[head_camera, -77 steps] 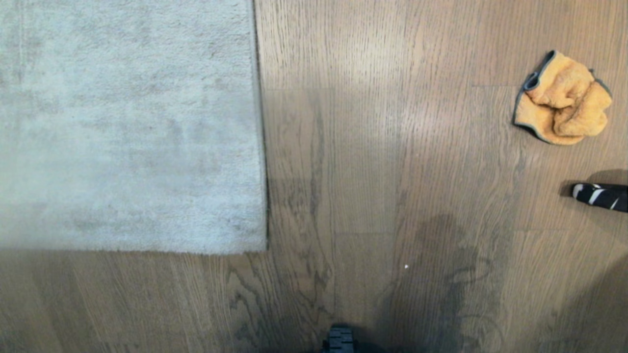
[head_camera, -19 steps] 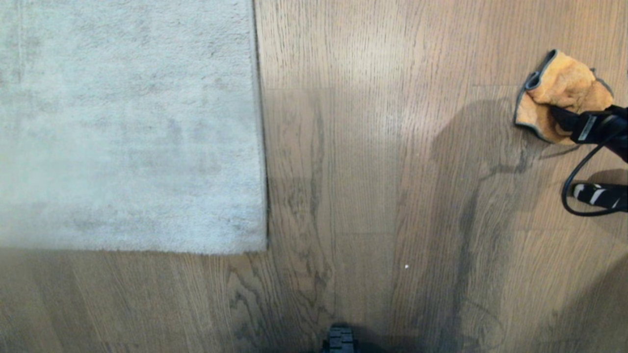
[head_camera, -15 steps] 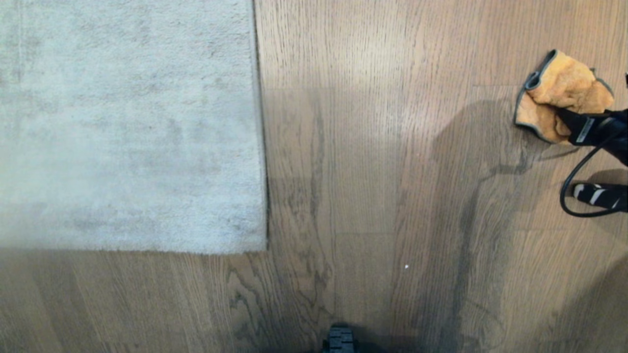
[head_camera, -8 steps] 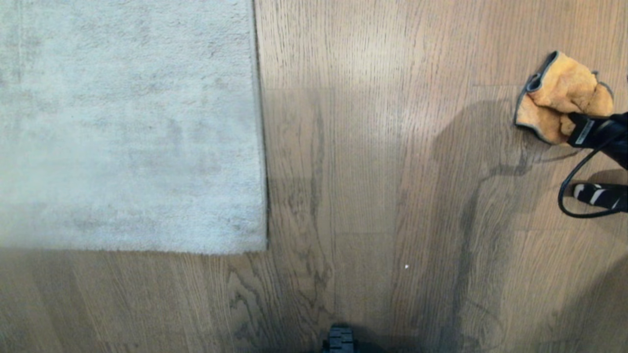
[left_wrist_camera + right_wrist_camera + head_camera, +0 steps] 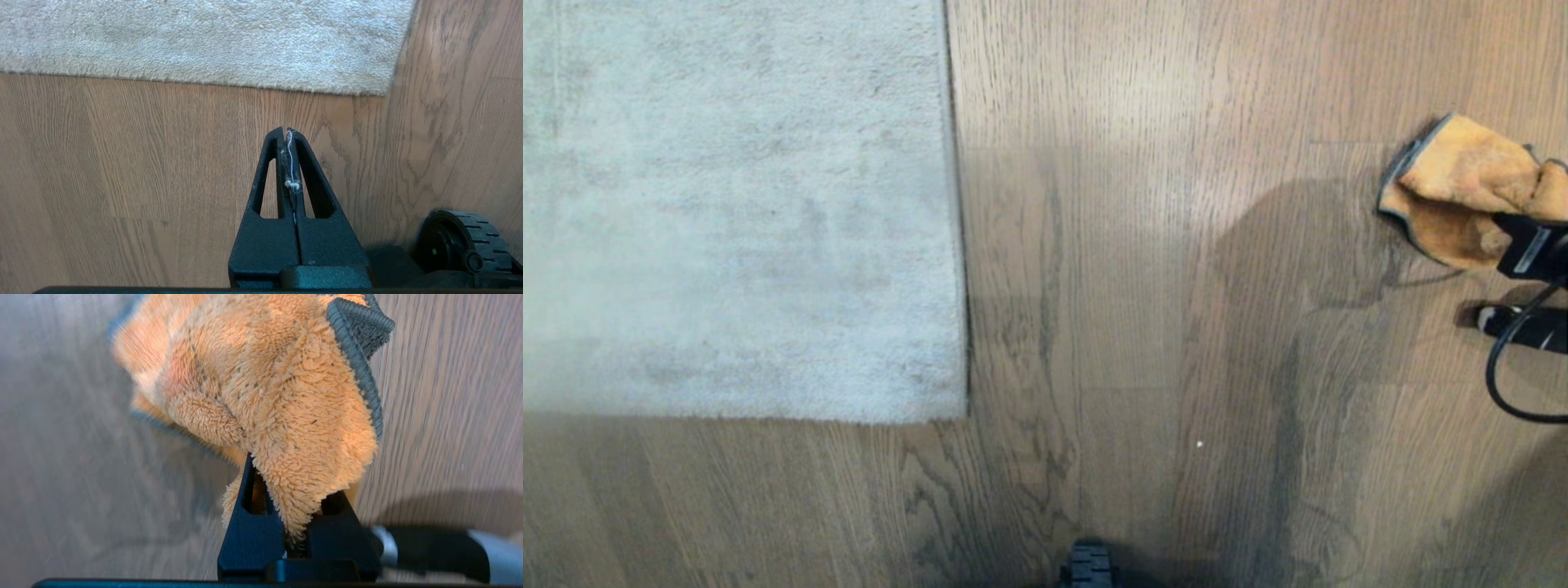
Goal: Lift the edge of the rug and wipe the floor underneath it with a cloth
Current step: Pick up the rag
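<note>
While my right claw (image 5: pixel 296 522) pinches the orange cloth (image 5: pixel 1462 192) at the right of the floor (image 5: pixel 1143 269), seemingly just raised, the rug edge (image 5: pixel 960 245) lies flat, well apart. My left claw (image 5: pixel 286 163), pressed together near the rug corner, must next lift that edge.

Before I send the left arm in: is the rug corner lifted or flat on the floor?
Flat. The rug corner lies on the floor with no backing showing.
</note>
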Robot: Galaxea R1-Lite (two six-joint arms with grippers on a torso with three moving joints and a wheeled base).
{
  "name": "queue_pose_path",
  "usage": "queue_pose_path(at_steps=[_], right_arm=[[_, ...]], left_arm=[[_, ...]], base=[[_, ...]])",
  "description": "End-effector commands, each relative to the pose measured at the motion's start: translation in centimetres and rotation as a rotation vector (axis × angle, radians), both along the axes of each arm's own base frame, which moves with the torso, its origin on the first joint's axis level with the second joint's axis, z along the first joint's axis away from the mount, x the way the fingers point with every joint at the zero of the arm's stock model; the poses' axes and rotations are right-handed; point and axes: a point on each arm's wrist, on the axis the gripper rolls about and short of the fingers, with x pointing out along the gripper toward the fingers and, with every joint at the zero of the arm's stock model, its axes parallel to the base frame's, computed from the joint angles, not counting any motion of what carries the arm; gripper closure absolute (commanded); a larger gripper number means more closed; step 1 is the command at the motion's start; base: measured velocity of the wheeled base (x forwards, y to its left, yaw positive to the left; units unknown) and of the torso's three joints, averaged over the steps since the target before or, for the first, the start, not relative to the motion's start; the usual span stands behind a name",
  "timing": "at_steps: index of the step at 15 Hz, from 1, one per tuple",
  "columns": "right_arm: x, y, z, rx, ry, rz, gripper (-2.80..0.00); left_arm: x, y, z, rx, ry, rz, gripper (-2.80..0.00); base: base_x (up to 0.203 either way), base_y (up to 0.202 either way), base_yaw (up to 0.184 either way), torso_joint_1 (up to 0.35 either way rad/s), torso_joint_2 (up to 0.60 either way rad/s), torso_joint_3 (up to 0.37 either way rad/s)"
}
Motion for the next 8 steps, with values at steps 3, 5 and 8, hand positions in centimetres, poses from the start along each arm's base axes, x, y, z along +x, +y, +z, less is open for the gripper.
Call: queue_pose_path(at_steps=[3, 5, 8], right_arm=[[-5.3, 1.7, 0.1, -0.015, -0.030, 0.059, 0.00], [-7.2, 2.3, -0.5, -0.017, -0.023, 0.084, 0.00], [-10.1, 3.2, -1.1, -0.024, -0.026, 0.090, 0.00]], left_arm=[[0.0, 0.0, 0.0, -0.001, 0.000, 0.001, 0.00], [0.0, 0.0, 0.0, -0.001, 0.000, 0.001, 0.00], [0.0, 0.0, 0.0, -0.001, 0.000, 0.001, 0.00]], base=[[0.000, 0.000, 0.000, 0.000, 0.00, 0.000], [0.000, 0.000, 0.000, 0.000, 0.00, 0.000], [0.000, 0.000, 0.000, 0.000, 0.00, 0.000]])
